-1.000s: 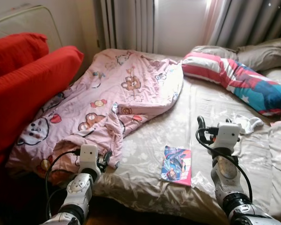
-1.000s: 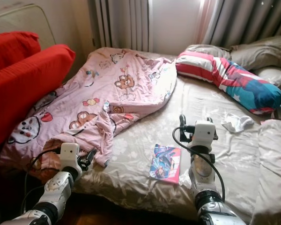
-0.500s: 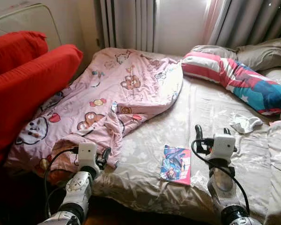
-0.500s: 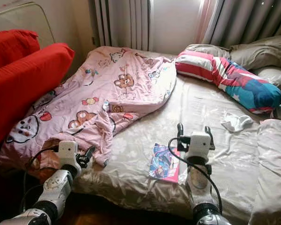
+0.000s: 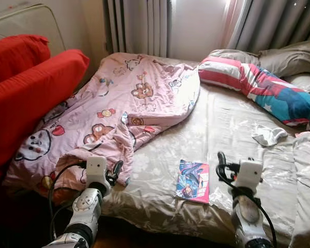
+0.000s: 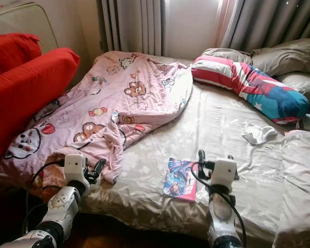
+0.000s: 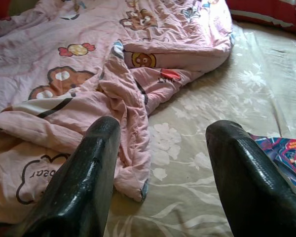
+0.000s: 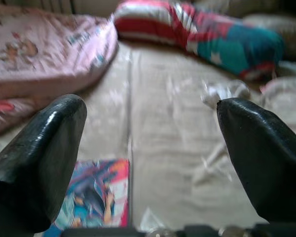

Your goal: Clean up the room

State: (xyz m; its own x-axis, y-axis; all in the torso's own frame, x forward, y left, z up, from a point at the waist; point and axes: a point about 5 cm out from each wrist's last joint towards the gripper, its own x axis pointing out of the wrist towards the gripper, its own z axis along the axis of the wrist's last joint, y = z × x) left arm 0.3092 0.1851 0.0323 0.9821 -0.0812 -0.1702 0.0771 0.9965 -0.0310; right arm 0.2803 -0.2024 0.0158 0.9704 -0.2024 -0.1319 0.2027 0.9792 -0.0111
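Pink cartoon blanket [image 5: 113,108] lies crumpled on the bed's [image 5: 232,124] left half; comic book [image 5: 193,181] flat near the front edge, white cloth [image 5: 268,136] further right. Left gripper [image 7: 160,163] fingers apart, empty, over blanket corner. Right gripper [image 8: 150,148] fingers apart, empty, just beside the book

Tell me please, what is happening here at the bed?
The robot stands at the near edge of an untidy bed. Neither gripper holds anything. The left gripper, fingers open, is at the crumpled corner of the pink cartoon blanket. The right gripper, also open, is just to the right of a colourful book lying flat on the sheet. Farther back lie a striped pillow and a small white cloth.
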